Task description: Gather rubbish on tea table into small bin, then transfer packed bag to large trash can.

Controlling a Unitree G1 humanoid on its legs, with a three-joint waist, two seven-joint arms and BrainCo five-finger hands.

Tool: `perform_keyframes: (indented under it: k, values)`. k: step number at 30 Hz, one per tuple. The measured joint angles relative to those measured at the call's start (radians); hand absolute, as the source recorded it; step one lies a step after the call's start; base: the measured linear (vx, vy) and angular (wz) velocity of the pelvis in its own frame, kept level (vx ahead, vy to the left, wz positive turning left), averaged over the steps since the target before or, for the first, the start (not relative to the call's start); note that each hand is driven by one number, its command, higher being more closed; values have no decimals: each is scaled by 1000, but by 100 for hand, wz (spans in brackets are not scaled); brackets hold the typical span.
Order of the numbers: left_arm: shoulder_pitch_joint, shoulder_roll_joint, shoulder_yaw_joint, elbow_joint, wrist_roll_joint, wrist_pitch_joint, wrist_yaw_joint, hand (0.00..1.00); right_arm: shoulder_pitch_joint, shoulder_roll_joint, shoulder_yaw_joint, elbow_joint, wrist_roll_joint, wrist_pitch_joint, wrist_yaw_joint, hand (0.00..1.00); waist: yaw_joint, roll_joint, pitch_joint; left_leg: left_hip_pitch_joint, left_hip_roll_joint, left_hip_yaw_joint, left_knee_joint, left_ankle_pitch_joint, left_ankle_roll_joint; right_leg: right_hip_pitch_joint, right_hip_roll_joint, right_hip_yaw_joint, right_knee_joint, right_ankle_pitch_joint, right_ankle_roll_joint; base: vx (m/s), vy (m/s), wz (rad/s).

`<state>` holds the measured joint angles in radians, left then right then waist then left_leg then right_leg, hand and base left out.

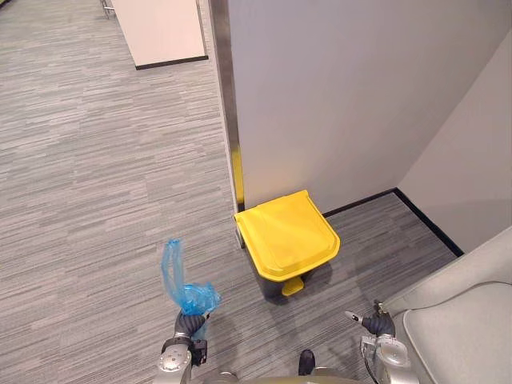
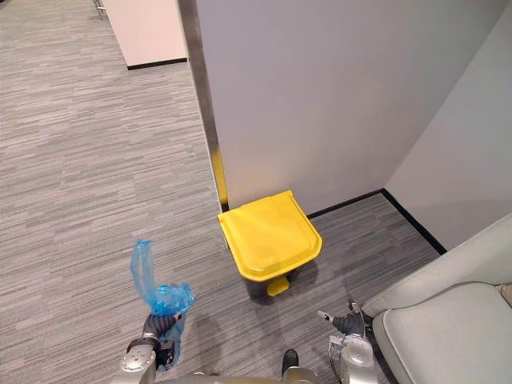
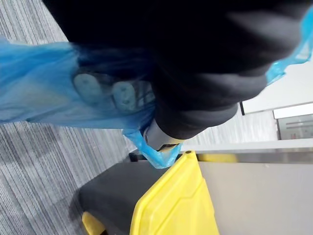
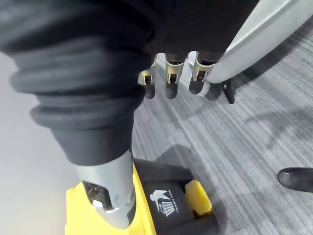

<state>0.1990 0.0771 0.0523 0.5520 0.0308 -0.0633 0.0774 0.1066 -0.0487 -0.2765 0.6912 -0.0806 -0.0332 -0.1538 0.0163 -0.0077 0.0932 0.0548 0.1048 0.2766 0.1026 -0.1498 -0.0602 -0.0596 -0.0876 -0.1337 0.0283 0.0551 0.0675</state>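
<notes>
A blue plastic bag (image 1: pixel 181 285) sticks up from my left hand (image 1: pixel 190 325), which is shut on its gathered neck at the lower left. In the left wrist view the bag (image 3: pixel 39 93) wraps over my curled fingers (image 3: pixel 125 96). The large trash can (image 1: pixel 286 237) stands in the wall corner, with a yellow lid that is down, a dark body and a yellow pedal (image 1: pixel 293 285) at the front. It is ahead and to the right of the bag. My right hand (image 1: pixel 378 323) hangs low at the right of the can, its fingers (image 4: pixel 168 81) relaxed and holding nothing.
A grey wall (image 1: pixel 336 96) with a metal edge strip (image 1: pixel 228 120) rises behind the can. A light grey armchair (image 1: pixel 464 320) stands close on the right. A white cabinet (image 1: pixel 160 32) is far back on the left, with grey carpet (image 1: pixel 96 200) in between.
</notes>
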Motion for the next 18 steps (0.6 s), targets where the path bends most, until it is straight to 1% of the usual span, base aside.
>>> perform_keyframes:
  k: [3,7,9,12,13,14,15,16,17,18]
  values:
    - [1,0,-1,0,0,0,1,100,3,-1,0,0,0,0,0,0,0,-1,0,-12,0,-2,0,0,0,-1,1,11,-23,0,0,5,7,-2]
    - [7,-2,1,0,0,0,1,100,1,-1,0,0,0,0,-1,0,0,-5,2,-10,0,8,5,-7,-1,-2,17,50,-24,2,3,80,18,-8]
    - [9,-3,7,-1,-1,0,1,100,-10,-2,0,-2,0,0,-1,0,6,-5,3,-11,1,31,25,-25,3,-16,24,80,-12,11,10,153,53,-34]
    - [15,-4,35,-11,-1,0,0,100,-43,-3,1,-10,0,0,-4,0,4,7,13,-14,20,59,100,-74,12,-22,40,119,-5,13,9,137,49,-45]
    - [15,-4,37,-26,-1,0,0,100,-53,-6,1,-17,0,0,-8,0,5,11,15,-22,26,59,124,-91,12,-32,40,127,17,4,11,94,71,-33]
    - [18,-7,37,-58,-2,0,0,100,-60,-9,1,-37,0,0,-17,0,3,15,27,-30,35,59,159,-113,12,-46,40,134,66,-16,10,89,79,-23]
    - [14,-7,37,-84,-2,0,0,100,-60,-10,0,-54,1,0,-20,0,3,12,42,-29,38,59,186,-126,16,-61,38,135,118,-41,11,62,90,-12]
    - [13,-7,37,-117,-2,-1,0,100,-59,-12,-1,-78,1,0,-20,0,2,10,57,-27,45,59,218,-146,16,-91,34,135,211,-77,17,46,62,-6]
    - [13,-6,37,-140,-2,-1,0,100,-58,-15,-3,-100,3,1,-22,0,-1,11,67,-17,51,61,242,-171,25,-128,27,124,324,-104,23,35,68,-1]
    - [11,-5,37,-153,-2,-1,0,100,-58,-14,-8,-117,11,1,-24,0,-1,11,79,-2,53,61,248,-187,33,-155,16,101,413,-109,31,51,66,7]
